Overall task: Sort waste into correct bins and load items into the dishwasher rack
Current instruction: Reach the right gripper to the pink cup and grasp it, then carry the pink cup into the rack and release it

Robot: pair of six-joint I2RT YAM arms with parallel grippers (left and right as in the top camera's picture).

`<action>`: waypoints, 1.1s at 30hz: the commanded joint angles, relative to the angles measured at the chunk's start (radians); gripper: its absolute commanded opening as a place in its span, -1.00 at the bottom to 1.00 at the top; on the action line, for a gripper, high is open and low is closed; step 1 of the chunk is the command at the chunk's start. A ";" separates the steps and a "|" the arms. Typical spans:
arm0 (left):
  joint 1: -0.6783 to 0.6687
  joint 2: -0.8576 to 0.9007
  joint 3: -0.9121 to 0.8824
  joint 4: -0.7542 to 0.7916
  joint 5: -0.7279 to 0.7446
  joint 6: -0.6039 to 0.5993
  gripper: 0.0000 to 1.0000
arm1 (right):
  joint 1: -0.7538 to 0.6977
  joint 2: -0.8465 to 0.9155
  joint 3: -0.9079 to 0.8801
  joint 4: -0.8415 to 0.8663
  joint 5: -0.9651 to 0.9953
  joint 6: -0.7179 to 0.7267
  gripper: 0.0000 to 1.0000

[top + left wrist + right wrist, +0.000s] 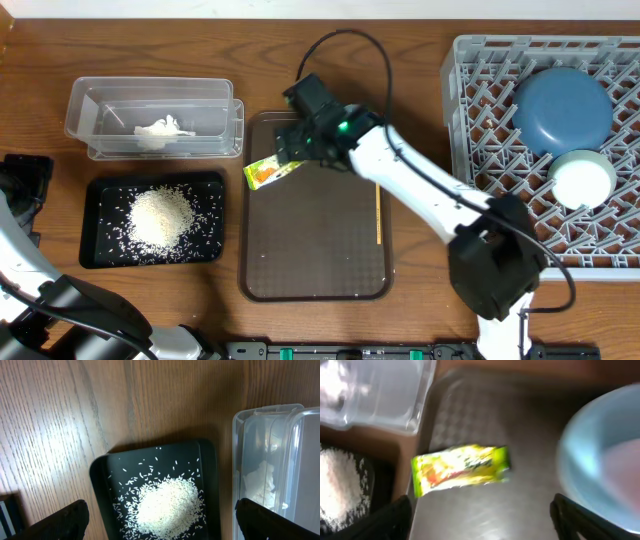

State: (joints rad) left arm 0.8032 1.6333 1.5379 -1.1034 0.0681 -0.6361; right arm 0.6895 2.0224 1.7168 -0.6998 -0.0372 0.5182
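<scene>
Right gripper (480, 520), jaws wide, faces the yellow-green wrapper (460, 467) centre-left of frame; its length apparently runs finger-to-finger.

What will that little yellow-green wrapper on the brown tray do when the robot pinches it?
The wrapper looks thin and flat, so it will probably crumple and weigh almost nothing. Its shiny-looking surface may slip. It lies low at the edge of the brown tray, so a push would likely slide it.

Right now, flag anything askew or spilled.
The yellow-green wrapper lies tilted at the brown tray's left edge. Loose grains scatter around the heap, all inside the black tray.
</scene>
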 commanded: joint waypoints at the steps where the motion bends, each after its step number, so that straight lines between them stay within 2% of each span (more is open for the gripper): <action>1: 0.003 -0.018 0.019 -0.006 -0.009 -0.013 0.92 | -0.063 -0.097 0.064 -0.014 0.119 -0.056 0.51; 3: 0.003 -0.018 0.019 -0.006 -0.009 -0.013 0.92 | -0.089 -0.101 0.065 -0.021 0.169 -0.056 0.22; 5: 0.003 -0.018 0.019 -0.006 -0.009 -0.013 0.92 | -0.121 -0.094 0.064 -0.046 0.191 -0.056 0.06; 10: 0.003 -0.018 0.019 -0.006 -0.009 -0.013 0.92 | -0.160 -0.043 0.063 -0.084 0.185 -0.056 0.01; 17: 0.003 -0.018 0.019 -0.006 -0.009 -0.013 0.93 | -0.140 0.034 0.063 -0.051 0.092 -0.055 0.01; 26: 0.003 -0.018 0.019 -0.006 -0.009 -0.013 0.92 | -0.117 0.079 0.063 -0.084 0.153 -0.026 -0.04; 33: 0.003 -0.018 0.019 -0.006 -0.009 -0.013 0.92 | -0.113 0.121 0.063 -0.105 0.136 -0.026 -0.20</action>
State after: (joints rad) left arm 0.8032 1.6333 1.5379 -1.1034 0.0681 -0.6361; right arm 0.5613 2.1231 1.7763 -0.8009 0.0895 0.4889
